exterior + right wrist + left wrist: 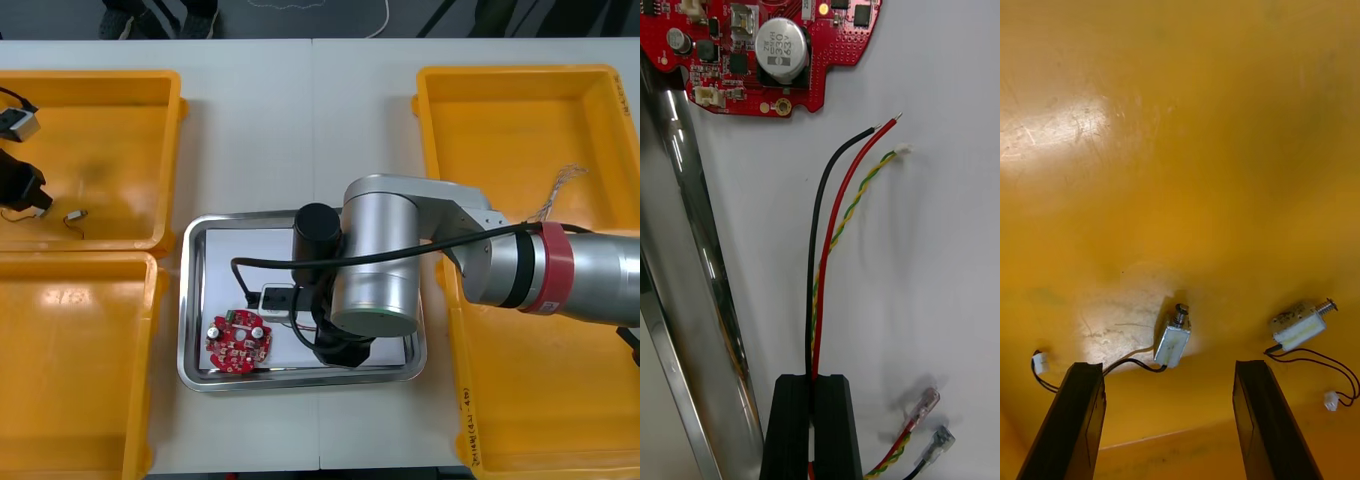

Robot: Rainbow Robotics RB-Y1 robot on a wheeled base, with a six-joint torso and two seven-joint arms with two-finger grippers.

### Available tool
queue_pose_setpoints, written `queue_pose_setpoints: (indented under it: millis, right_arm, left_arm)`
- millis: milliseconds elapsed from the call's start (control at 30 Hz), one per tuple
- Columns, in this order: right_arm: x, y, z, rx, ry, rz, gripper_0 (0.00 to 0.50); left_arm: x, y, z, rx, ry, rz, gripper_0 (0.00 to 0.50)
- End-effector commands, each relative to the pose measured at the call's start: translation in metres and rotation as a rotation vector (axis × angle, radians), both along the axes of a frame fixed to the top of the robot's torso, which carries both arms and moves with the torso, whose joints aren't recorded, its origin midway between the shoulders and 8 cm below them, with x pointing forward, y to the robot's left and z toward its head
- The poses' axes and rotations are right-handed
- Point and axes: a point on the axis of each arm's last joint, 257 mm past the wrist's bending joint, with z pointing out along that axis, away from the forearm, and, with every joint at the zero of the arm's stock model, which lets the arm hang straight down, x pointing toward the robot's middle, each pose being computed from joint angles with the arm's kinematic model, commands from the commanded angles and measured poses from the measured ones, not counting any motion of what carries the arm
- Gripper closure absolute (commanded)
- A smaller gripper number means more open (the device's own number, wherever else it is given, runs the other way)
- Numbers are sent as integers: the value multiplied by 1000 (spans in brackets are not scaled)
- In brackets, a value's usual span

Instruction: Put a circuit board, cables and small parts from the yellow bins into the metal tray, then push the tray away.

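My right gripper [812, 381] is low over the white floor of the metal tray [200, 300], shut on a bundle of black, red and yellow cables [831, 225]. Their free ends lie on the tray floor, stretched toward the round red circuit board [752, 52], which rests in the tray's near-left corner [240, 340]. My left gripper [1169, 366] hangs open inside the far-left yellow bin [120, 85]. A small metal part [1172, 341] with a black lead lies on the bin floor just ahead of the gap between the fingers. A second small metal part [1300, 324] lies outside one finger.
The right arm's wrist [375, 270] covers the tray's middle. Cable connector ends [929, 424] lie beside the right fingers. The tray's shiny wall [685, 262] runs close along the cables. A small metal part [75, 217] sits near the far-left bin's front wall. Yellow bins flank the tray.
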Motion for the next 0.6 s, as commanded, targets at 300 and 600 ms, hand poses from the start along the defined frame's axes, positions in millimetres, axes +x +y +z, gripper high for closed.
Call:
queue_pose_setpoints:
  millis: [300, 600]
  right_arm:
    - [1, 22, -7, 6, -29, 72, 500]
    - [-2, 19, -9, -1, -16, 68, 500]
  left_arm:
    - [18, 17, 15, 45, -62, 5, 1]
    - [18, 22, 7, 34, -62, 18, 2]
